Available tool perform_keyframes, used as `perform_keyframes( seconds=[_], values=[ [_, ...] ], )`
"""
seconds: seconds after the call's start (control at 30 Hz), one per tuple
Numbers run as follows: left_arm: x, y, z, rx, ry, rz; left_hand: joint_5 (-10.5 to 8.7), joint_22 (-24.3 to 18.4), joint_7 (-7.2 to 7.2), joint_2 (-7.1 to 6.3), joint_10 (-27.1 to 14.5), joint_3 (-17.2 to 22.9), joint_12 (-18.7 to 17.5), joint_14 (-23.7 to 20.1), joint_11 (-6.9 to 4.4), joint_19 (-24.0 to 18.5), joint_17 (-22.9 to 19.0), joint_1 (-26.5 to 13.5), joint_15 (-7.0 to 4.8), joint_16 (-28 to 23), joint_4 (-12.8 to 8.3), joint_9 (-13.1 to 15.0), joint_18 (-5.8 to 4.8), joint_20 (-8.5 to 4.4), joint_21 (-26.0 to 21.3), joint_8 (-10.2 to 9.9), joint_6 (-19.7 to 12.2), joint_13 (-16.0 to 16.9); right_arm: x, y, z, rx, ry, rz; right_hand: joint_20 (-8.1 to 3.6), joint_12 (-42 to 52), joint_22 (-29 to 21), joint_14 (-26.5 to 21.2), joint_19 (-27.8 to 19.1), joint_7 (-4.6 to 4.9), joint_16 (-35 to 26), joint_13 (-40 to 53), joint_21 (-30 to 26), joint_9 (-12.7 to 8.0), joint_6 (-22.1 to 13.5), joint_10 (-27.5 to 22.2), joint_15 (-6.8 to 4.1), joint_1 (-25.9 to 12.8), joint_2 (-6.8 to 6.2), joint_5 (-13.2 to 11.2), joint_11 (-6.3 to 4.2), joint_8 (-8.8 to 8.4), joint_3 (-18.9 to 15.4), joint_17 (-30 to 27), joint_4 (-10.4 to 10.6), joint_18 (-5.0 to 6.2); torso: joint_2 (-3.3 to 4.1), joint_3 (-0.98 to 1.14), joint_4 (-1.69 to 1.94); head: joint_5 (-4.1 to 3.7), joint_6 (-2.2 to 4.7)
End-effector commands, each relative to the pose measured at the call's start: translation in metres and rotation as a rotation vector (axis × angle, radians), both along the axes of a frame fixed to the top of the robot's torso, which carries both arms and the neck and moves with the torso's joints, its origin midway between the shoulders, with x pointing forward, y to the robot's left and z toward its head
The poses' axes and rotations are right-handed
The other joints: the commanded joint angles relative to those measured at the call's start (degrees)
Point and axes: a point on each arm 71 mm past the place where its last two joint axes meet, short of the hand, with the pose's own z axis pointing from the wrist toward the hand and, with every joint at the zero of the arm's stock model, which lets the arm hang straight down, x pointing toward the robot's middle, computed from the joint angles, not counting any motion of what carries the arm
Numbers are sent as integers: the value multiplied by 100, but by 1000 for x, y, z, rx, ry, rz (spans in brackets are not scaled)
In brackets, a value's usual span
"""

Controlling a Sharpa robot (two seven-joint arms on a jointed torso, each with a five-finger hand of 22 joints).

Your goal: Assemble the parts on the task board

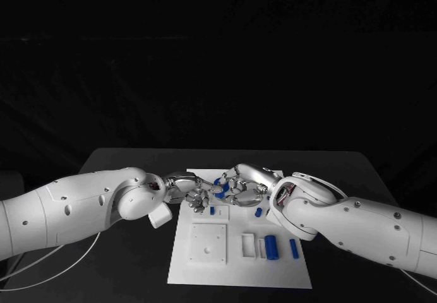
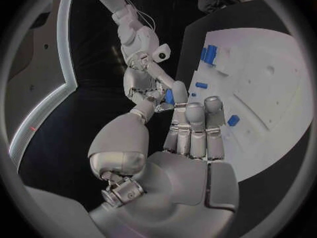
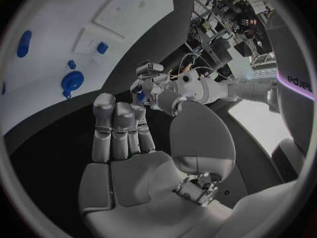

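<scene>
1. Left hand (image 1: 187, 191) over the far edge of the task board (image 1: 239, 276), fingers curled toward the other hand.
2. Right hand (image 1: 244, 188) facing it, just beside, fingertips meeting above the board's far edge.
3. Small blue part (image 2: 169, 96) pinched in the right hand's fingertips, with the left hand's fingers (image 2: 195, 122) reaching up to it (cannot tell whether the left hand grips it or merely touches).
4. Round blue part (image 3: 71, 81) lying on the board near its far edge.
5. Blue cylinder (image 1: 271, 246) and a slim blue bar (image 1: 293, 247) side by side toward the board's near right corner.
6. Small blue pieces (image 1: 259, 213) resting mid-board, below the hands.
</scene>
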Motion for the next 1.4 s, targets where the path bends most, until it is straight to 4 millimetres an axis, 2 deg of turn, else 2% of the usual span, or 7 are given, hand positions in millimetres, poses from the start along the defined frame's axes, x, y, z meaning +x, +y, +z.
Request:
perform_keyframes(
  seconds=[0.03,0.3,0.5,0.63,0.9,1.4],
  values=[
    [-2,-4,2,-13,7,-36,12,81,-14,-67,48,-15,-38,18,4,25,4,5,-26,40,-38,-13,-5,-508,38,0,46,-9,-2,1,-1,-4,5,19,-28,31,112,1,-14,123,31,10,23,76,181,-20,-33,-4,49,-5,-30,64,8,9,-43,295,0,1,-1,5,-9],
    [-2,-3,1,-12,8,-42,-20,76,-17,-123,58,-25,-46,25,2,36,3,2,-28,40,-43,-22,-4,-514,37,-4,56,-11,-2,0,-1,-7,8,21,-28,31,112,0,-14,123,31,10,23,76,181,-20,-33,-4,50,-6,-30,65,7,9,-45,295,1,2,-1,8,-17],
    [-1,-3,1,-12,7,-41,-16,72,-27,-80,59,22,-47,14,-6,36,-2,95,-36,32,-87,-27,-6,-522,28,11,108,-4,-2,0,-2,-9,9,22,-28,31,112,0,-16,123,31,11,24,77,182,-20,-34,-6,54,-5,-30,65,7,10,-50,295,0,4,-4,1,-22],
    [-1,-3,1,-11,6,-38,2,72,-32,-9,52,56,-43,8,-11,35,-2,179,-39,34,-130,-33,-14,-524,26,19,142,4,-2,0,-2,-12,12,25,-28,32,112,0,-16,123,31,11,25,77,182,-20,-34,-7,56,-5,-30,66,6,10,-53,295,0,4,-4,-2,-29],
    [1,-1,2,-13,-4,-16,79,80,-54,226,51,122,-30,12,-29,44,2,400,-56,50,-259,-32,-38,-528,36,64,257,27,-1,-2,-2,-16,14,24,-28,32,112,-2,-19,123,30,13,26,78,181,-21,-34,-11,58,-5,-30,67,3,11,-63,295,0,3,-2,0,-27],
    [0,-1,1,-13,9,-31,89,83,-71,382,68,100,-26,13,-42,43,0,482,-68,55,-308,-33,-63,-532,39,90,336,40,-1,-2,-3,-18,16,26,-28,32,112,-5,-24,122,29,14,28,79,182,-22,-34,-14,65,-5,-30,68,1,12,-76,295,-1,2,-3,-8,-34]
  ],
)
